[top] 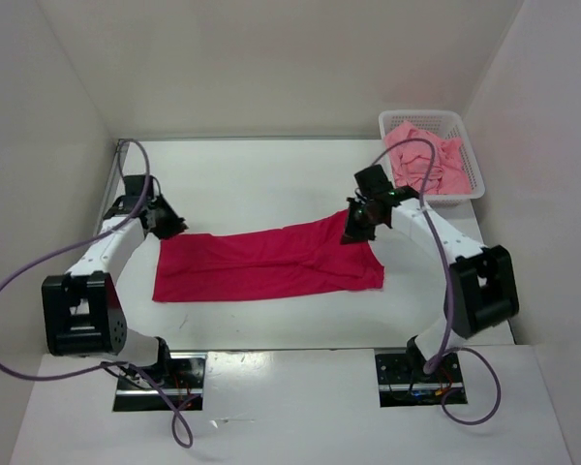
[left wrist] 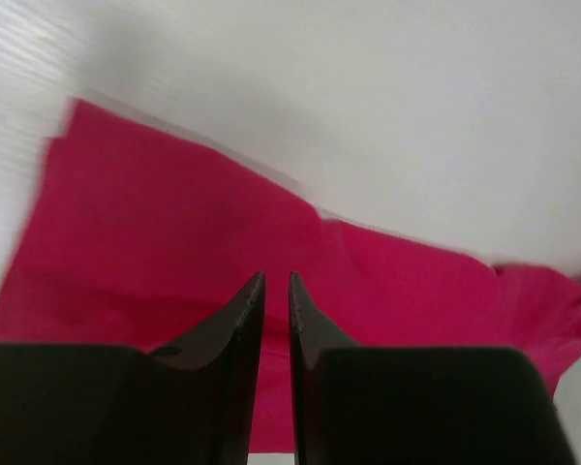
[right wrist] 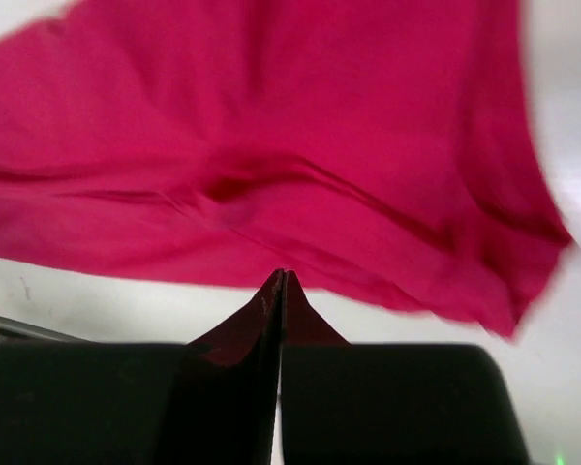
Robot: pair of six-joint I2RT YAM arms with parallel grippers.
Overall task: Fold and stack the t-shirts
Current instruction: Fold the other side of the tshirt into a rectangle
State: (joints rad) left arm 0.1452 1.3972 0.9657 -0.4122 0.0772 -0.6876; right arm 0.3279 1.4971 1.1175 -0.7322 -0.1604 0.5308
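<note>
Crimson shirt, white table, white walls

**White table boxed in by plain pale walls**

A white table is closed in on three sides by a far wall, a left wall and a right wall. All three are plain and pale. A white ledge runs along the near side. A white mesh basket sits in the far right corner of the table, close to the right wall. The light is even and diffuse, so shadows on the tabletop are faint and soft.
</note>
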